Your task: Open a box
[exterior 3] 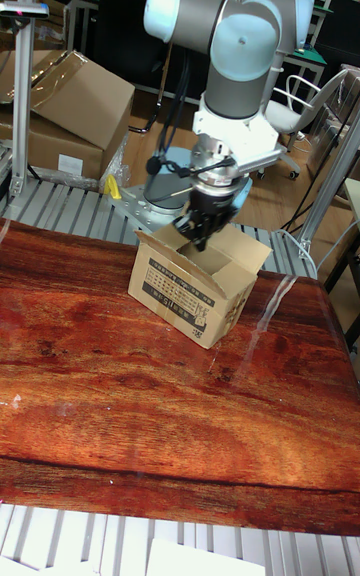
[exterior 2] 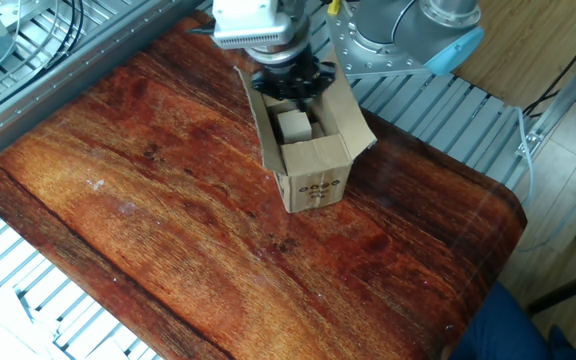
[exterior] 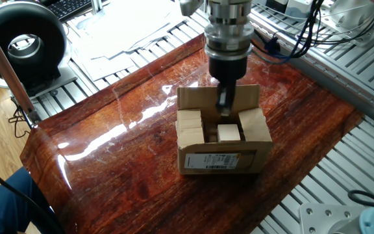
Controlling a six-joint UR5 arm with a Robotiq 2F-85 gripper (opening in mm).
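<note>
The brown cardboard box stands on the wooden table with its top flaps spread open and its white barcode label facing the near edge. Pale wooden blocks lie inside. My gripper hangs just above the box's far half, in front of the upright far flap, fingers together and holding nothing. In the other fixed view the gripper sits over the back of the box, with a block showing inside. The tall fixed view shows the gripper at the rim of the box.
A black round device, papers and a keyboard lie beyond the table's far left corner. Black cables trail from the arm at the right. Aluminium rails surround the table. Large cardboard cartons stand behind it.
</note>
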